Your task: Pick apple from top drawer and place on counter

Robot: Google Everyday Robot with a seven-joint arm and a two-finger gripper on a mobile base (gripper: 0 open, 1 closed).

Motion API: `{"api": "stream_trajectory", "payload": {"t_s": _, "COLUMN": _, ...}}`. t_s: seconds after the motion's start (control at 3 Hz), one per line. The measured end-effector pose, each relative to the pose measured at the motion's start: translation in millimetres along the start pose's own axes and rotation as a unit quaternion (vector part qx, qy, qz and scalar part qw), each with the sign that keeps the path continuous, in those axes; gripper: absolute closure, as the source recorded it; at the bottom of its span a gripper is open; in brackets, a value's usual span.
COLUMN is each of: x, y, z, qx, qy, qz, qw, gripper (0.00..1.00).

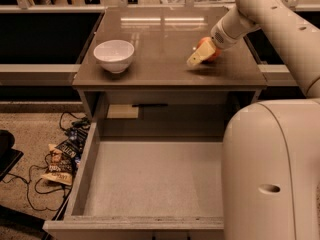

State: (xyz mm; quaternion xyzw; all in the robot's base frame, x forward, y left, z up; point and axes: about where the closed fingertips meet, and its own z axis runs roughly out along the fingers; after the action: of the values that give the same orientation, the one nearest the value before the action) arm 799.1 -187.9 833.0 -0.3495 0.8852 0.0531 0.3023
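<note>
The gripper point(201, 55) is low over the right part of the surface point(165, 51), right against the apple point(212, 47). Whether it clamps the apple or only rests against it, I cannot tell. The red-orange apple is down at the surface, near its right edge. The pale arm point(272, 14) reaches in from the upper right. A white bowl point(114, 55) stands upright on the left part of the surface, well apart from the apple. Below, the top drawer point(150, 179) is pulled out, its grey floor bare. Cables and a snack bag point(59, 163) lie on the floor to its left.
</note>
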Motion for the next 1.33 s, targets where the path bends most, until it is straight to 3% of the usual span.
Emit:
{"api": "stream_trajectory", "payload": {"t_s": 0.33, "x": -7.5, "y": 1.1, "z": -28.6, "qx": 0.012, "qy": -0.007, "qz": -0.002, "qw": 0.9999, "gripper": 0.00}}
{"api": "stream_trajectory", "payload": {"t_s": 0.67, "x": -3.3, "y": -1.6, "z": -91.1, "qx": 0.036, "qy": -0.030, "qz": 0.011, "qw": 0.9988, "gripper": 0.00}}
{"api": "stream_trajectory", "payload": {"t_s": 1.0, "x": 17.0, "y": 3.8, "z": -169.9, "qx": 0.053, "qy": -0.099, "qz": 0.038, "qw": 0.9929, "gripper": 0.00}}
{"api": "stream_trajectory", "payload": {"t_s": 1.33, "x": 28.4, "y": 32.9, "z": -237.8, "qx": 0.063, "qy": -0.196, "qz": 0.058, "qw": 0.9768, "gripper": 0.00}}
